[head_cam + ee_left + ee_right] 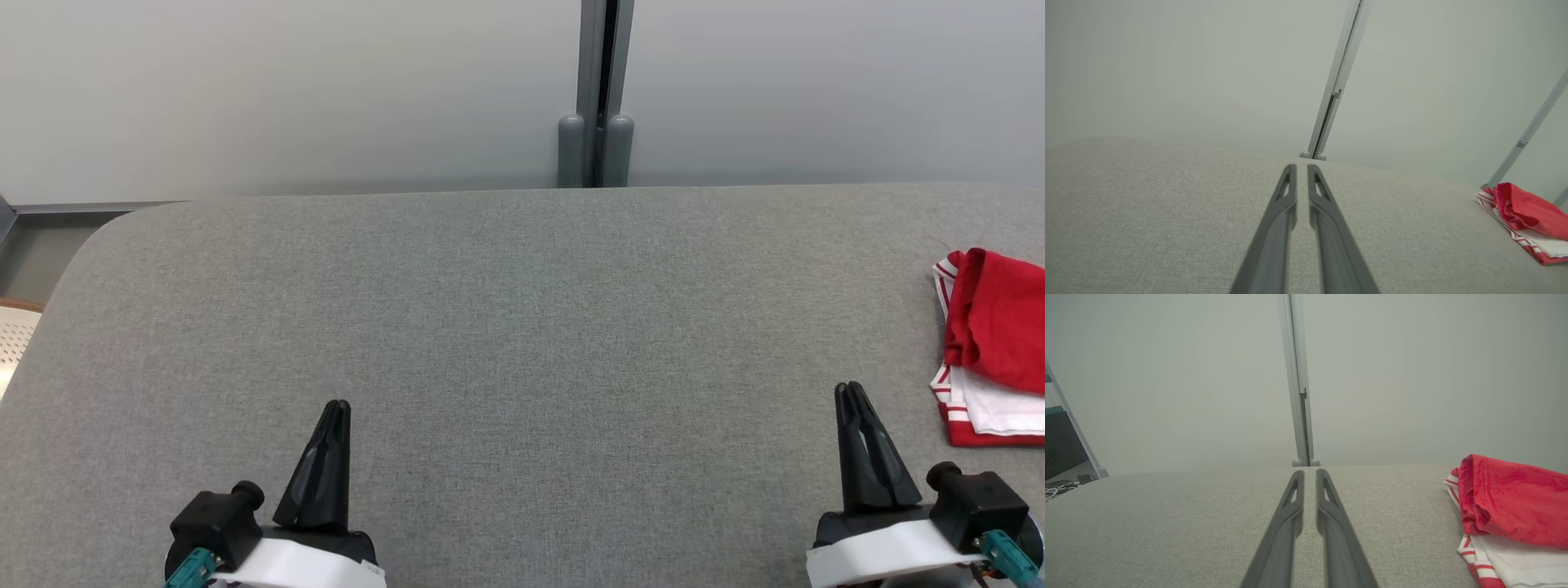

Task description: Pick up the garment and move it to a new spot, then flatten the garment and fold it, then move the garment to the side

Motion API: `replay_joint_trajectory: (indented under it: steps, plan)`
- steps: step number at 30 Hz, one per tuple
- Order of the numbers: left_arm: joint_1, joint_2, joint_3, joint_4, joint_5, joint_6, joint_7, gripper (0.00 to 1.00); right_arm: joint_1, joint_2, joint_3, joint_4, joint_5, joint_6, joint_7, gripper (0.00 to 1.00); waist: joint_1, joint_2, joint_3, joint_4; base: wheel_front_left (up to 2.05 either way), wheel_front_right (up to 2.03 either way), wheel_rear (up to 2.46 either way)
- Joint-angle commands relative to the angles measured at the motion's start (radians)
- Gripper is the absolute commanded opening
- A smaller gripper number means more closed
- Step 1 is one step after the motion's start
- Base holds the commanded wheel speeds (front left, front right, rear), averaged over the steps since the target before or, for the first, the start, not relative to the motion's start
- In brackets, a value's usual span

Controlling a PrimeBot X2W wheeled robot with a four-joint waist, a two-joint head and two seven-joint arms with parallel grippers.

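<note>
I've got both tools held well above the near edge of the worktop (490,327), fingers pointing away from me. The garment (992,347) (red over white with striped trim) sits neatly folded at the far right, partly cut off by the head view's edge, so I can't tell how much worktop lies beyond it. It's ahead and to the right of my right tool (856,392), near but apart; the left tool (337,406) is well apart from it, right across the worktop. So the right arm looks like the one to lead. Both tools show their fingers drawn nearly together with a thin gap, gripping nothing. The stack's long side seems to run away from me. Plenty of bare grey worktop lies between the tools, good room for laying it flat.
</note>
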Motion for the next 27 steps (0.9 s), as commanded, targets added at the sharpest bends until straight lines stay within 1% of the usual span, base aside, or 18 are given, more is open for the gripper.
replay_joint_trajectory:
  steps: [1, 9, 10, 27]
  plan:
    - [0.0, 0.0, 0.001, -0.001, -0.005, 0.0, 0.001, 0.0, -0.001, 0.0, 0.0, -0.002, 0.006, 0.0, 0.001, 0.0, 0.0, 0.0, 0.0, 0.0, 0.0, 0.0, 0.0]
    - [-0.011, 0.008, 0.02, 0.005, -0.152, -0.003, 0.034, 0.0, -0.009, -0.005, -0.011, 0.003, 0.174, 0.0, 0.037, 0.0, 0.0, 0.0, -0.002, -0.005, 0.0, 0.0, 0.0]
    - [-0.015, 0.01, 0.024, 0.008, -0.186, -0.004, 0.042, 0.0, -0.012, -0.006, -0.014, 0.005, 0.214, 0.0, 0.046, 0.0, 0.0, 0.0, -0.002, -0.006, 0.0, 0.0, 0.0]
    - [-0.041, 0.022, 0.062, 0.03, -0.444, -0.014, 0.105, 0.0, -0.031, -0.013, -0.037, 0.017, 0.511, 0.0, 0.113, 0.0, 0.0, 0.0, -0.006, -0.015, 0.0, 0.0, 0.0]
